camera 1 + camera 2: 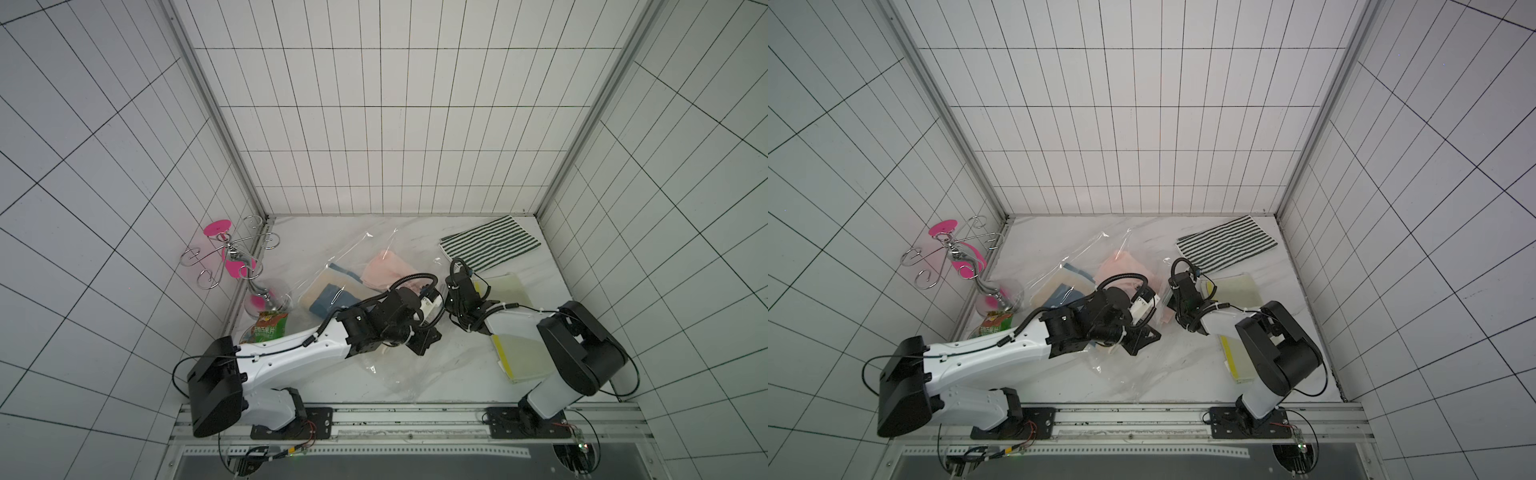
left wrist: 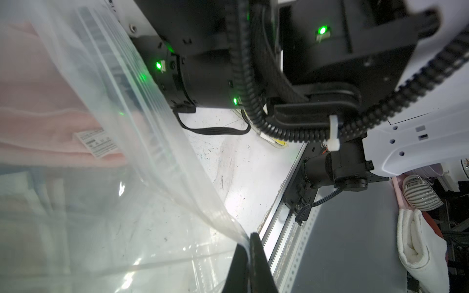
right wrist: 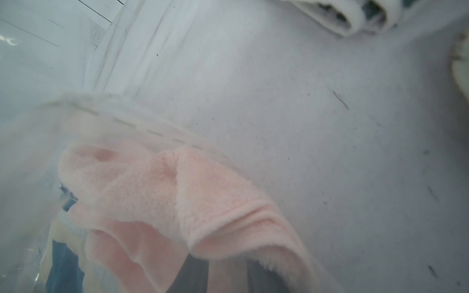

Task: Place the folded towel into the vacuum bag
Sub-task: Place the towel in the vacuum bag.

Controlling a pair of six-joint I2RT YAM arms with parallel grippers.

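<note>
Pink towel point(image 3: 165, 203), clamped in right end effector point(image 3: 228, 266), sits at vacuum bag point(image 1: 357, 253) mouth; left end effector point(image 2: 250, 243) pinches bag edge

You are getting bright, even, overhead light in both top views, with only soft shadows lying under the arms. Just beyond the left pincer point(image 2: 249, 244), the vacuum bag point(image 2: 152, 142) is throwing white glare, and the table point(image 2: 241, 177) past it is blowing out. Ahead of the right pincer point(image 3: 228, 279), everything is reading dim and out of focus, the pink towel point(image 3: 165, 203) looking hazy through plastic.
</note>
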